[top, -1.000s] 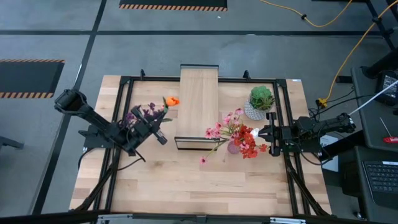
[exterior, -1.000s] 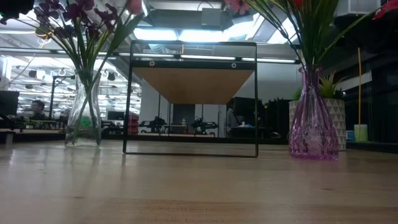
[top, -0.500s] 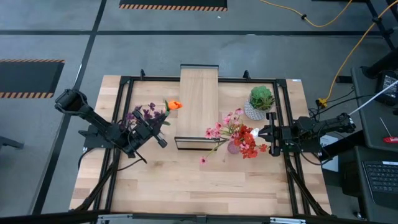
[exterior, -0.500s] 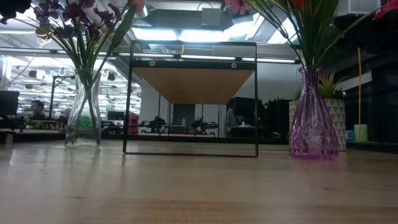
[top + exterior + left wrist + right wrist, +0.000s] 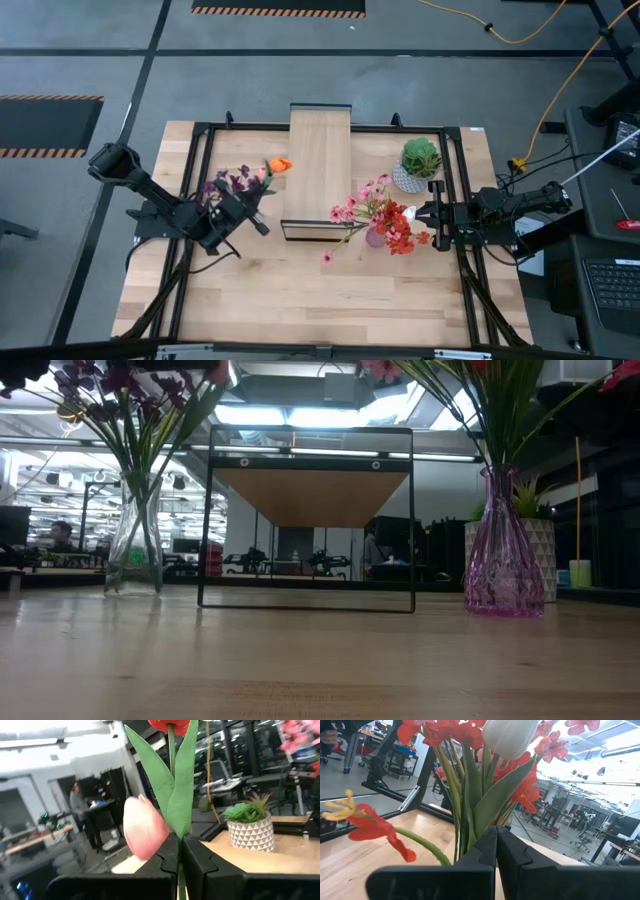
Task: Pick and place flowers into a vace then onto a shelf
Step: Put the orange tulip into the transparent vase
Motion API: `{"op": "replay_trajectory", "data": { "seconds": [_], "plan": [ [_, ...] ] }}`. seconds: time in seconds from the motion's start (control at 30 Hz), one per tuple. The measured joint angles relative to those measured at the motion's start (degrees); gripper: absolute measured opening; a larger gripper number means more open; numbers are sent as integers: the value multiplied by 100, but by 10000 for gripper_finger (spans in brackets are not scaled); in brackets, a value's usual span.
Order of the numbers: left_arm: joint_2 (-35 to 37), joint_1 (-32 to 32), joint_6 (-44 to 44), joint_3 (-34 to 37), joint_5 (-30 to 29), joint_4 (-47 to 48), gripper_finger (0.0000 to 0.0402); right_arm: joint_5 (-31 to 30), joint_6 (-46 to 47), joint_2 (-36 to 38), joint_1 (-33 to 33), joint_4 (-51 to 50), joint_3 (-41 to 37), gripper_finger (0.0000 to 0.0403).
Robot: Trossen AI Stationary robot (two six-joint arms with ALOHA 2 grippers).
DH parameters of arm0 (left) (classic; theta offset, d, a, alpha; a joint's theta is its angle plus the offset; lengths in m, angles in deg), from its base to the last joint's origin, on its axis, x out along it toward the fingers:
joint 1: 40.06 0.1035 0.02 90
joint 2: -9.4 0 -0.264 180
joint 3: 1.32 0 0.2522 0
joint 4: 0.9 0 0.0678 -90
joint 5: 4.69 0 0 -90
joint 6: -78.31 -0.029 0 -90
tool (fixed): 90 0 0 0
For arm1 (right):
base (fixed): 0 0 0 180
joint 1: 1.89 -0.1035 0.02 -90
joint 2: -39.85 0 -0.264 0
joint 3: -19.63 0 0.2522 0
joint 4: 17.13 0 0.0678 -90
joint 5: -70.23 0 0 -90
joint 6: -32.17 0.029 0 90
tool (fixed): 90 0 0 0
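Holding the green stem of an orange tulip [image 5: 279, 164], the left hand [image 5: 258, 193] stood above the clear glass vase [image 5: 135, 540] on the left part of the light-wood bench [image 5: 300, 290]. In the left wrist view its two dark fingers [image 5: 167, 857] were pressed together on the stem, with a pink tulip [image 5: 145, 827] just beside them. The purple cluster flowers [image 5: 232, 181] were already standing in this vase.

On the other side, the right hand [image 5: 428, 222] was near the purple ribbed glass vase [image 5: 503, 550]. Its fingers [image 5: 490, 845] were closed among the stems of the red blooms [image 5: 400, 235] and a white tulip bud [image 5: 507, 735], but which stem they clamped I cannot tell. Pink blossoms [image 5: 350, 208] leaned out of that vase toward the shelf. The round green plant in a white patterned pot [image 5: 418, 163] stood behind it, apart from the work.

The long light-wood shelf with a dark metal frame [image 5: 318, 160] lay between the two vases, and its plank top carried nothing.

By my judgement, the step in hand was the filling of the vases; the placing on the shelf was not yet begun. The next move probably called for lowering the orange tulip straight into the neck of the clear vase and then letting the fingers part. The stem should go down without pushing the other flowers, because the tall vase could tip.
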Motion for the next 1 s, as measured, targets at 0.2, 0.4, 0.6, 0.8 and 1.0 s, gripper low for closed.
{"op": "replay_trajectory", "data": {
  "seconds": [0.2,0.4,0.6,0.8,1.0],
  "plan": [
    [0,-257,155,0,-562,2,4,0,-6,0,-1,0,0,10],
    [0,-583,204,0,-1055,2,4,0,-16,0,0,0,0,10],
    [0,-640,235,0,-1231,3,4,0,-19,0,0,0,0,10],
    [0,-640,238,0,-1300,57,4,0,-19,0,-2,0,0,10],
    [0,-640,397,0,-1298,248,4,0,-20,0,-1,0,0,10]
  ]
}}
